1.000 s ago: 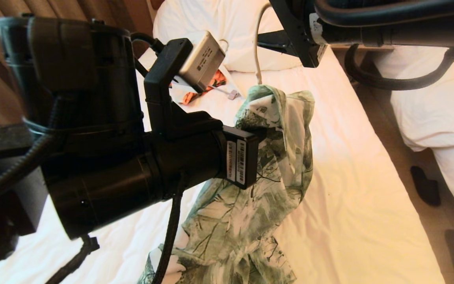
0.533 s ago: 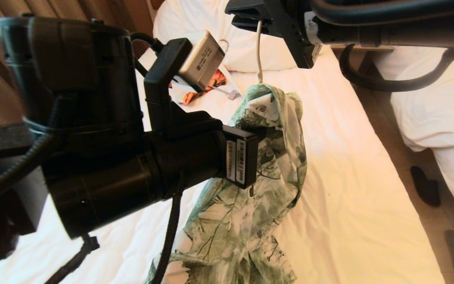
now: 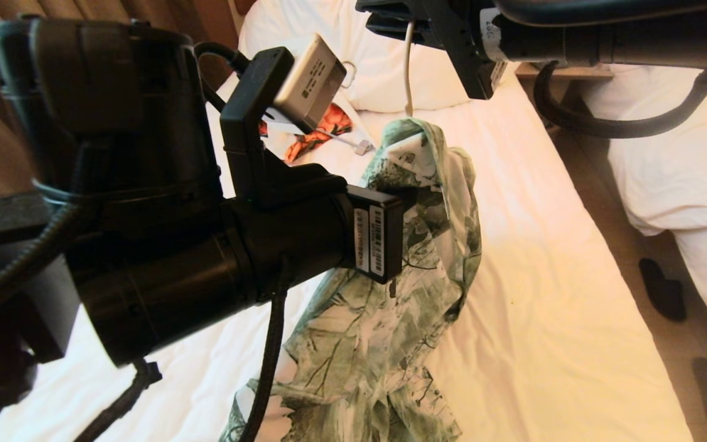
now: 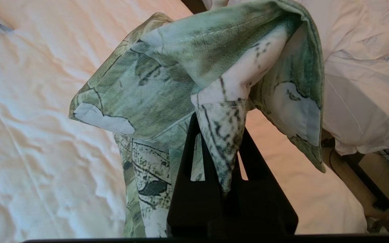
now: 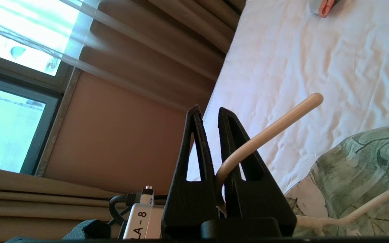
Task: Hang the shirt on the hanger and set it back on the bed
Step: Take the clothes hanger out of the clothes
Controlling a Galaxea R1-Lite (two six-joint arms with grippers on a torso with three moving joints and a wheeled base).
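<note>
Fingers of the right gripper [image 5: 211, 114] are clamped on the curved hook of the hanger [image 5: 268, 133], a thin cream rod that slips between the two black prongs near their base and juts out past them toward the white sheet. In the head view this gripper [image 3: 390, 15] sits at the top edge of the frame, above the pillows, with the hanger's stem [image 3: 409, 73] dropping straight down from it into the top of the shirt [image 3: 415, 245].

The left gripper [image 4: 218, 135] is pinched shut on a pointed fold of the green-and-white leaf-print fabric, the cloth [image 4: 194, 67] spreading out above and around its black fingers. Seen from the head camera, the left arm fills the left half of the frame, and its gripper [image 3: 412, 199] meets the shirt just below the garment's peak.

The shirt hangs lifted between the two grippers, its upper part raised off the mattress while its lower part trails in loose folds onto the bed [image 3: 544, 276], whose wrinkled white sheet runs up to big white pillows [image 3: 359, 55]. An orange patterned garment [image 3: 316, 132] lies near the pillows, partly hidden behind the left arm's camera mount. A second bed [image 3: 685, 172] with heaped white bedding stands off to the right across a strip of floor.
</note>
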